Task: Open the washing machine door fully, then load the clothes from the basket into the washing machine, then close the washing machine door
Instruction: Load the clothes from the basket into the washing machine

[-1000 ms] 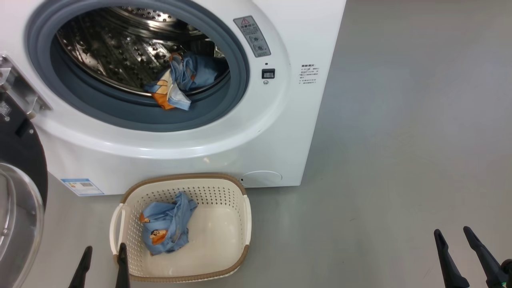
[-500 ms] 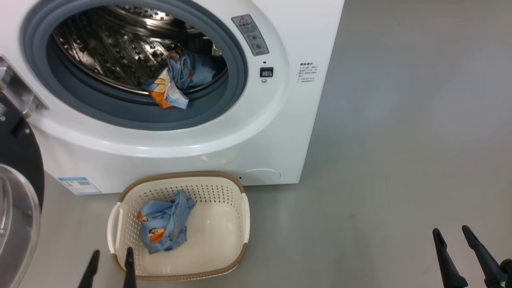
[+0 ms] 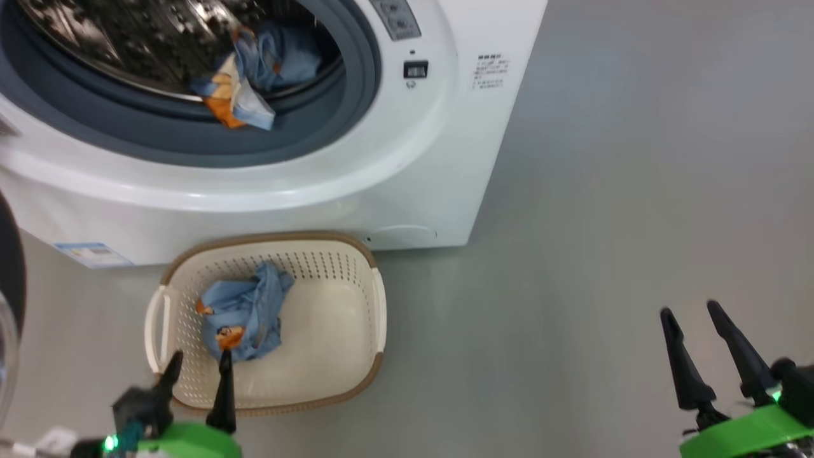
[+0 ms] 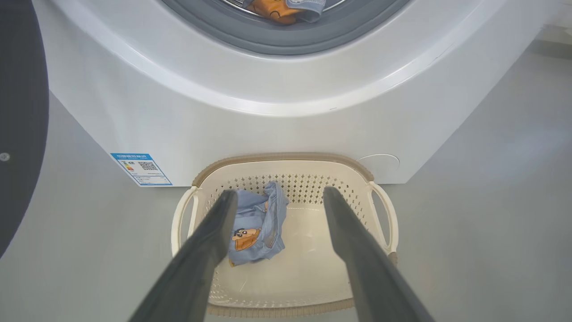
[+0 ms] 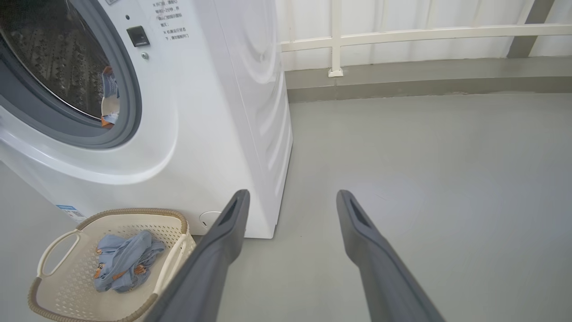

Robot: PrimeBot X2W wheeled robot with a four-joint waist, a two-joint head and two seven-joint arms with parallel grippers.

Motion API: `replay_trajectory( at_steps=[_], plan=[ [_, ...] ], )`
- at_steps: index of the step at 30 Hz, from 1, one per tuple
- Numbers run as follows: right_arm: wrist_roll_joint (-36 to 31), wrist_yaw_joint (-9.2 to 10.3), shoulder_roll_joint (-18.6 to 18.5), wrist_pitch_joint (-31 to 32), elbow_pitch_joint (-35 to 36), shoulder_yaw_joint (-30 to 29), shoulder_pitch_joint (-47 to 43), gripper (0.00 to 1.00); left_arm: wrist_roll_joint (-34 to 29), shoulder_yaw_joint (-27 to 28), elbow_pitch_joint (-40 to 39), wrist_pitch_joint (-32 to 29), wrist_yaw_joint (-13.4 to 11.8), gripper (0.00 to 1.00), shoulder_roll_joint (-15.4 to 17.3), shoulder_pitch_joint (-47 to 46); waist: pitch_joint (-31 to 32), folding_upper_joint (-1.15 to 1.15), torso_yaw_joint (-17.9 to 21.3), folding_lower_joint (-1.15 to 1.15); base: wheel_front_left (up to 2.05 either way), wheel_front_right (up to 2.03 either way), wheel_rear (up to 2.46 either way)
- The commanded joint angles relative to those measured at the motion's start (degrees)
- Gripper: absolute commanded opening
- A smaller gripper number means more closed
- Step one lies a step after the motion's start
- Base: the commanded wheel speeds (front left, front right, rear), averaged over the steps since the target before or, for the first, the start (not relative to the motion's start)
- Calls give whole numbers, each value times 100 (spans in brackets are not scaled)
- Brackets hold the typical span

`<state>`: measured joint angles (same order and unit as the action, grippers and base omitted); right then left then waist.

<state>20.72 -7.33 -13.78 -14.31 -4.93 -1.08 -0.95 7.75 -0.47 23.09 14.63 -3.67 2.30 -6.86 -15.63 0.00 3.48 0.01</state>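
1. The basket (image 3: 324, 362) is sitting on the floor at 6 o'clock of the washing machine (image 3: 407, 159), long axis running 9 to 3 o'clock.
2. The clothes (image 3: 241, 315) are lying crumpled in its 9 o'clock half.
3. The left hand (image 3: 199, 362) is hovering released at its 7 o'clock corner; the right hand (image 3: 690, 313) is hanging released, well apart at 3 o'clock.

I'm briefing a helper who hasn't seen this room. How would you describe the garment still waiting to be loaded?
Find the white washing machine; directly in front of it stands a cream basket with a brown rim. The garment lies crumpled in the basket's left part, light blue with an orange cartoon figure. Unlike the matching garment in the machine's opening, it sits in the basket.
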Motion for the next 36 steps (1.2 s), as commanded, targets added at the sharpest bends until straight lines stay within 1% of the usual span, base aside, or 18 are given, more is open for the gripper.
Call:
replay_trajectory(
  at_steps=[1, 12, 20, 25, 31, 36],
  plan=[
    [31, -16, -102, -69, 129, 145, 143, 100, -54, 195, 12, 37, 34, 100, 59, -259, -301, 0, 90, -1, 0, 0, 0],
    [98, -16, -80, -69, 170, 330, 785, 100, -341, 97, 1850, 37, 229, 100, 200, -1828, -1055, 0, 244, -1, 0, 0, 0],
    [141, -16, -58, -69, 179, 409, 1069, 100, -496, -47, 3198, 37, 291, 100, 399, -2746, -1495, 0, 388, -1, 0, 0, 0],
    [168, -16, -60, -69, 199, 403, 1237, 100, -595, -171, 3932, 37, 277, 100, 527, -3346, -1839, 0, 455, -1, 0, 0, 0],
    [185, -16, -20, -69, 239, 420, 1362, 100, -676, -309, 4567, 37, 252, 100, 646, -3896, -2168, 0, 520, -1, 0, 0, 0],
    [188, -16, -5, -69, 271, 457, 1441, 100, -698, -390, 4844, 32, 256, 100, 750, -4176, -2373, 0, 569, -1, 0, 0, 0]
  ],
)
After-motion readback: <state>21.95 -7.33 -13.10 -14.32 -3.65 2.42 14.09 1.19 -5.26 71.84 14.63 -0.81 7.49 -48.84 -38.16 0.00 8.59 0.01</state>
